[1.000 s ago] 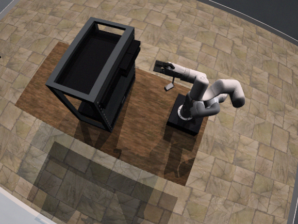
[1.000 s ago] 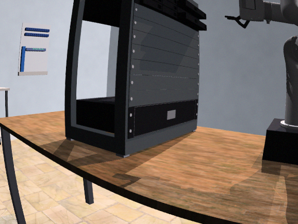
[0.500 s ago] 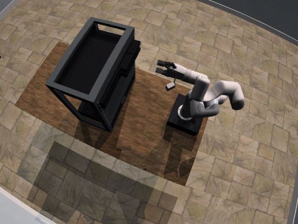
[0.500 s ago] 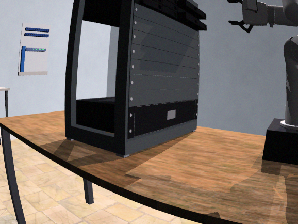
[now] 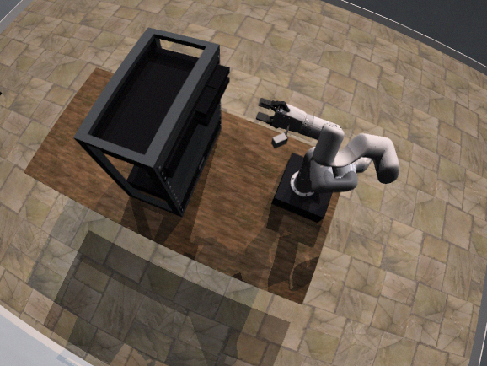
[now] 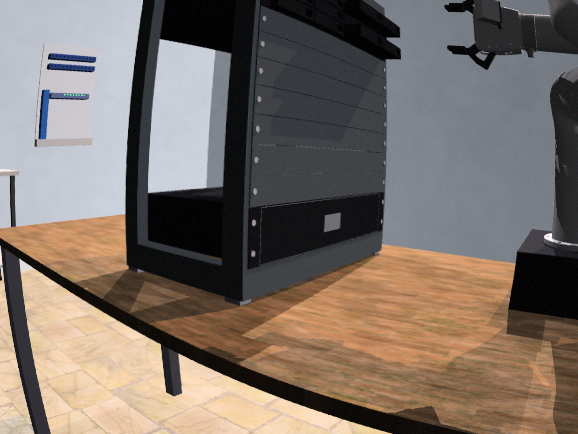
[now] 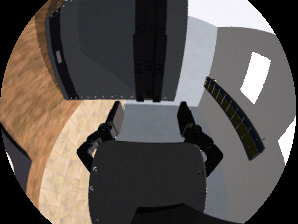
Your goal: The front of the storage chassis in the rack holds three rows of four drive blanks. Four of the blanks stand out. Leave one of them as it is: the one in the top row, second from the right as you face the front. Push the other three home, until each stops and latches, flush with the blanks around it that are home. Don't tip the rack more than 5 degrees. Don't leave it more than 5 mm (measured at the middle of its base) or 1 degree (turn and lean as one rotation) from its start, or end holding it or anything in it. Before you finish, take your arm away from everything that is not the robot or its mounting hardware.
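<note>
The black rack [image 5: 183, 105] [image 6: 240, 150] [image 7: 107, 43] stands on the wooden table [image 5: 244, 198] [image 6: 400, 310]. The storage chassis sits at the top of its front. Dark drive blanks stand out from that front toward the arm, one higher [image 5: 220, 80] [image 6: 377, 22] and one lower [image 5: 208, 103] [image 6: 387, 50]; single rows and slots are too dark to tell apart. My gripper [image 5: 261, 110] [image 6: 450, 27] [image 7: 150, 107] is open and empty. It points at the rack's upper front and hangs in the air a clear gap away from the blanks, touching nothing.
Grey blank panels [image 6: 320, 125] fill the rack front below the chassis, with a black unit bearing a grey label [image 6: 332, 222] at the bottom. The arm's black base [image 5: 303, 198] [image 6: 540, 280] stands on the table right of the rack. A white panel [image 6: 65, 95] hangs on the far wall.
</note>
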You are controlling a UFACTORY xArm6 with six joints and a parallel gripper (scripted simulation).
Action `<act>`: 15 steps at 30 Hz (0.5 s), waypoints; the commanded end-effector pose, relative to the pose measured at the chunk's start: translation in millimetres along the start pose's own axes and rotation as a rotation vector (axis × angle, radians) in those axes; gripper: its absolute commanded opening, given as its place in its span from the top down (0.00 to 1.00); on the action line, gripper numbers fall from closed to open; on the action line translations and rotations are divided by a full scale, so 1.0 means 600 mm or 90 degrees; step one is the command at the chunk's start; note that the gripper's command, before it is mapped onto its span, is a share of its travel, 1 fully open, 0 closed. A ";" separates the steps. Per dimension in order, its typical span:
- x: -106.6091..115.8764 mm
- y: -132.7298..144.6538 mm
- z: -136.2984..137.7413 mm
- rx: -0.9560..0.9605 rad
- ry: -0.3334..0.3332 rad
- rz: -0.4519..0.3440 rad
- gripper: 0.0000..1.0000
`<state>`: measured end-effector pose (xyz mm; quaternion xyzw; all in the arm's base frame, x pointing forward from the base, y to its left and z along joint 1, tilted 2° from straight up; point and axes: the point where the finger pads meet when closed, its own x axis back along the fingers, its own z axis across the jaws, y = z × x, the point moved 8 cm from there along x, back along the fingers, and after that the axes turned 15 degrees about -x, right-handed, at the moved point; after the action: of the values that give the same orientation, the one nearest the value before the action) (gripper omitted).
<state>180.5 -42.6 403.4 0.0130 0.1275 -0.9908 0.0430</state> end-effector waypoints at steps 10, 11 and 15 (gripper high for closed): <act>0.005 0.004 -0.005 -0.021 -0.004 -0.009 0.00; 0.005 0.004 -0.005 -0.022 -0.004 -0.010 0.00; 0.006 0.005 -0.006 -0.025 -0.004 -0.011 0.00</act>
<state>177.8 -44.3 398.7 0.0073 0.1444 -0.9888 0.0358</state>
